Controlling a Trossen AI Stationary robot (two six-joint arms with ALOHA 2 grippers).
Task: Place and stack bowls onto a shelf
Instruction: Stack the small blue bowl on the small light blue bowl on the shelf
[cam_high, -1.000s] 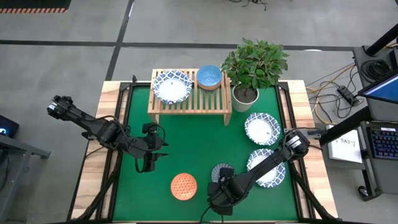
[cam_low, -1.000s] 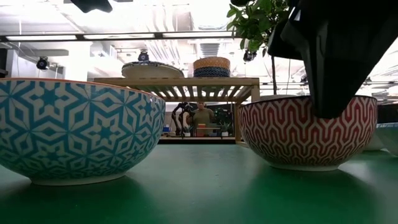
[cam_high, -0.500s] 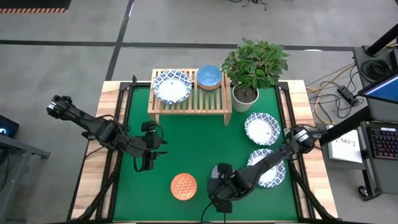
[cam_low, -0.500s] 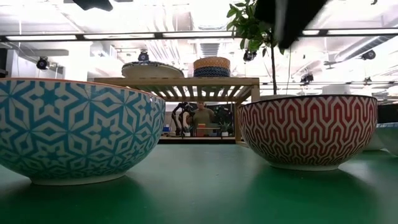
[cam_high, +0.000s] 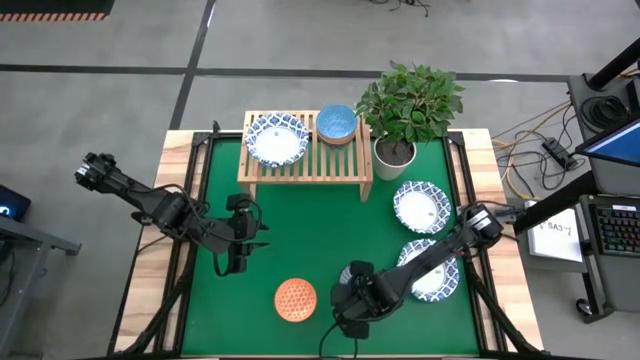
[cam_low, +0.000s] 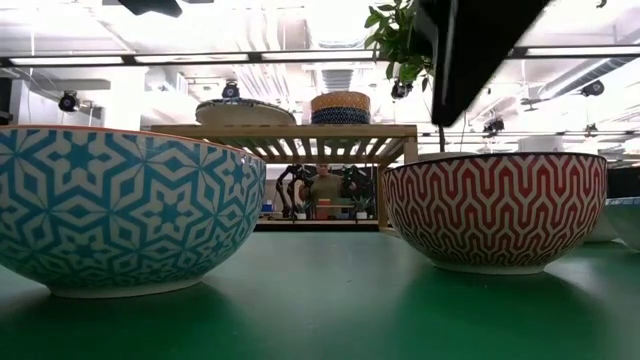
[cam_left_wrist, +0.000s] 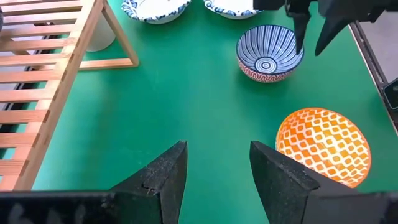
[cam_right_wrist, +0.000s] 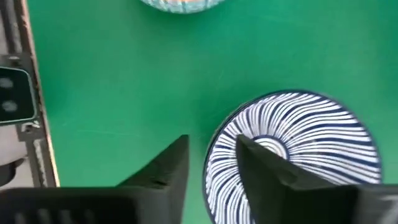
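Observation:
A bowl (cam_left_wrist: 269, 53) with blue stripes inside and a red zigzag outside (cam_low: 495, 210) stands on the green mat at the near middle. My right gripper (cam_left_wrist: 310, 48) hangs open above its rim without touching it, the rim under the gap between the fingers (cam_right_wrist: 211, 146). An orange-latticed bowl (cam_high: 295, 299), teal outside (cam_low: 120, 210), sits to its left. The wooden shelf (cam_high: 325, 158) at the far side carries a white blue-rimmed bowl (cam_high: 277, 140) and a blue bowl (cam_high: 336, 124). My left gripper (cam_left_wrist: 217, 152) waits open over the mat's left part (cam_high: 234, 262).
Two more white blue-rimmed bowls (cam_high: 420, 207) (cam_high: 432, 270) lie on the mat at the right. A potted plant (cam_high: 400, 115) stands just right of the shelf. Bare green mat (cam_high: 310, 225) lies between the shelf and the near bowls.
My right gripper has risen from the striped bowl's rim and now hangs clear above it. The bowl has stayed where it stood on the mat.

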